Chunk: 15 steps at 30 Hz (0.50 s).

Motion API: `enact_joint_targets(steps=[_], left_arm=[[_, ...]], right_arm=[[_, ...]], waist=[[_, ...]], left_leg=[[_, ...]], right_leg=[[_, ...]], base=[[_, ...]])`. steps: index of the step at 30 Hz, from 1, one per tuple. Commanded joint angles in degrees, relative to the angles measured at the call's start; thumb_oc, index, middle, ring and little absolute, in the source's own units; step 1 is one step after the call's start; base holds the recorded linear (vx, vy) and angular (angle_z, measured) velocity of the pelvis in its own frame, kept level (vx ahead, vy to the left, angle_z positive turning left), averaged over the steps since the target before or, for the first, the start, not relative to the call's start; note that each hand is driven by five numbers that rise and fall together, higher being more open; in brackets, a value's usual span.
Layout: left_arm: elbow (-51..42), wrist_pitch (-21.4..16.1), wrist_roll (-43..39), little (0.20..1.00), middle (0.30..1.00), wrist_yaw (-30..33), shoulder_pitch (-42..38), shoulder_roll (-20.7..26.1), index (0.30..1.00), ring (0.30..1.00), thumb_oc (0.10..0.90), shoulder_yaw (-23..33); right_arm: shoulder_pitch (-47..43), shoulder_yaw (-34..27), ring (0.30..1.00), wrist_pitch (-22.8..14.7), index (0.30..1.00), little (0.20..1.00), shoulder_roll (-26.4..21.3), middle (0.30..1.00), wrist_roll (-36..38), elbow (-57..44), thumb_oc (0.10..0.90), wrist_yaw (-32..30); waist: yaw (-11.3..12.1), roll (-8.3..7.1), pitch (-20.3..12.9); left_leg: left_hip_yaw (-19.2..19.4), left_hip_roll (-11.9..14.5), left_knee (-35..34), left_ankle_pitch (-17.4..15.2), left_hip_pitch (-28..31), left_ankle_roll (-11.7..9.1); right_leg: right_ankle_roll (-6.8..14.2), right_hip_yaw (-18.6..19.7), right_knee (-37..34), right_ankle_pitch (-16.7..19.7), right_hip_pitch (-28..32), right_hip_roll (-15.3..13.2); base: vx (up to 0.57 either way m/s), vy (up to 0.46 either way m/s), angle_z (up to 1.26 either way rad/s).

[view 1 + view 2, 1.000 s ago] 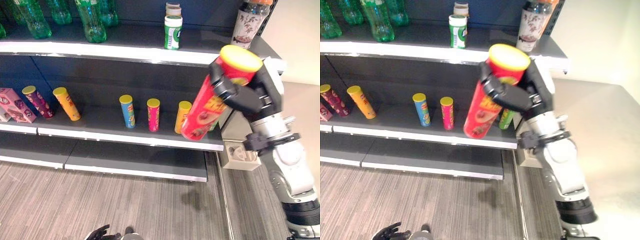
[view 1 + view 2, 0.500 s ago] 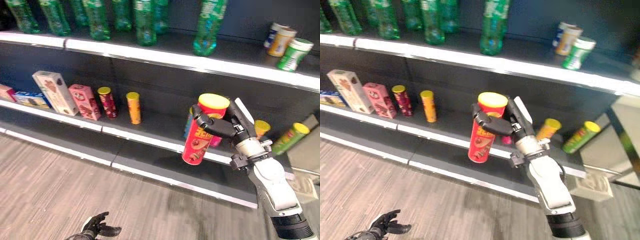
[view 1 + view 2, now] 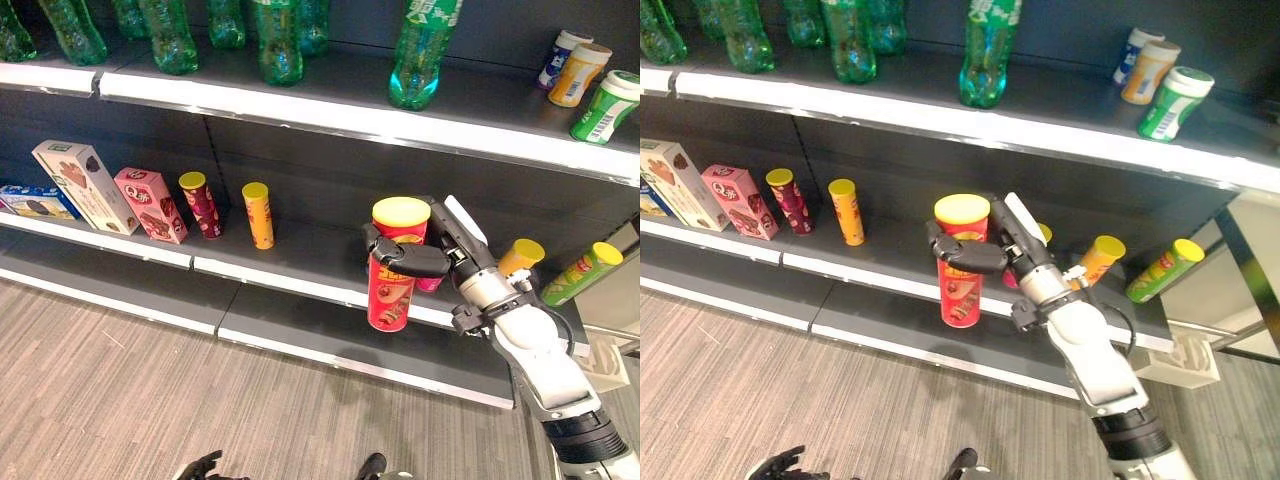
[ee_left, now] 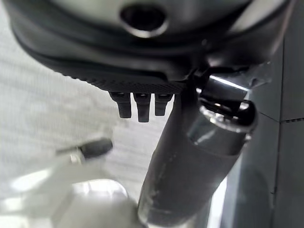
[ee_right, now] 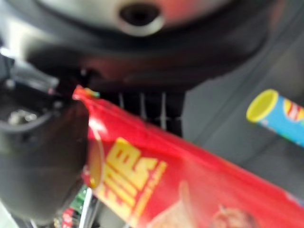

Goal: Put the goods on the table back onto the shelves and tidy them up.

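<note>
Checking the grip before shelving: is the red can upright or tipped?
Upright. The red can hangs near-vertical, yellow lid up, in the right robot hand before the middle shelf.

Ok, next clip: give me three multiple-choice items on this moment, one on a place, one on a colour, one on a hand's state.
1. Where is the red can? A in the right hand before the middle shelf; B on the top shelf; C on the floor.
2. What colour is its lid? A blue; B yellow; C green.
3. How is the right hand? A open; B shut on the red can; C shut, holding nothing.

Key: 1 A, the can hangs in front of the middle shelf. 2 B, its top is yellow. 3 B, fingers curl round the can.
</note>
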Motion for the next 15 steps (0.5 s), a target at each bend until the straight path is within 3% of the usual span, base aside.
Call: enact_joint_targets(steps=[1, 2, 4, 6, 9, 11, 15], left_arm=[[-2.31, -1.85, -1.76, 0.9, 0.9, 0.29, 0.24, 3.17, 0.9, 0.9, 0.8, -2.07], [-2.17, -1.84, -1.91, 0.9, 0.9, 0.41, 0.51, 3.1, 0.9, 0.9, 0.8, -2.01], [-2.25, -1.94, -2.2, 0.9, 0.9, 0.8, 0.37, 3.11, 0.9, 0.9, 0.8, -1.98], [-2.19, -1.87, -2.33, 0.9, 0.9, 1.27, 0.33, 3.08, 0.9, 0.9, 0.8, -2.23], [-2.12, -2.1, -2.71, 0.9, 0.9, 1.77, 0.59, 2.67, 0.9, 0.9, 0.8, -2.77], [-1.56, -2.19, -1.82, 0.9, 0.9, 1.29, -0.01, 3.32, 0.9, 0.9, 0.8, -3.51], [-1.77, -2.29, -0.07, 0.9, 0.9, 0.73, -1.0, 4.78, 0.9, 0.9, 0.8, -5.07]], right_arm=[[-8.8, -3.93, 0.3, -6.07, 0.3, 0.3, 1.81, 0.3, 0.55, -2.99, 0.4, -3.58], [-8.98, -3.65, 0.3, -5.82, 0.3, 0.3, 1.91, 0.3, 0.07, -2.86, 0.4, -3.83], [-9.07, -3.62, 0.3, -5.78, 0.3, 0.3, 1.83, 0.3, 0.05, -3.08, 0.4, -3.93], [-9.43, -3.29, 0.3, -5.98, 0.3, 0.3, 1.97, 0.3, -0.39, -2.98, 0.4, -4.34], [-9.49, -2.94, 0.3, -6.0, 0.3, 0.3, 1.92, 0.3, -1.74, -2.39, 0.4, -5.04], [-9.19, -3.7, 0.3, -6.11, 0.3, 0.3, 2.01, 0.3, -4.58, -2.82, 0.4, -5.05], [-8.31, -4.08, 0.3, -5.3, 0.3, 0.3, 2.73, 0.3, -7.56, -4.0, 0.4, -4.99]], waist=[[2.08, -1.83, -2.54], [3.01, -1.88, -2.35], [3.34, -2.09, -2.25], [3.61, -2.4, -1.82], [3.91, -0.97, -1.18], [3.02, 0.55, -1.85], [2.23, 0.65, -1.5]], left_leg=[[-0.84, -2.29, 4.24, -4.0, -2.66, -1.35], [-1.81, 0.27, 1.66, -0.48, -4.65, -3.02], [-3.09, 1.38, 1.01, 1.2, -6.51, -3.77], [-5.36, 4.85, -0.1, 4.54, -10.57, -5.45], [-8.09, 6.67, -3.15, 8.01, -11.61, -6.95], [-6.16, 5.8, -3.81, 6.94, -10.09, -6.24], [-5.41, 2.44, -3.81, 4.82, -8.38, -3.67]], right_leg=[[7.65, 0.06, -4.46, 3.04, 4.85, -4.5], [8.46, 0.49, -6.09, 3.41, 5.44, -4.42], [8.55, 0.73, -6.3, 3.47, 5.59, -4.86], [8.98, 1.1, -6.16, 2.63, 5.68, -5.98], [9.18, 3.18, -5.1, 0.97, 6.84, -7.19], [9.47, 3.51, -2.22, 0.96, 6.89, -9.08], [10.12, 4.89, 2.06, 1.28, 6.25, -12.77]], base=[[0.06, -0.037, -0.1], [0.04, 0.046, -0.01], [0.04, 0.059, 0.01], [0.09, 0.117, 0.04], [0.19, 0.26, -0.14], [0.18, 0.33, -0.56], [0.14, 0.246, -0.29]])
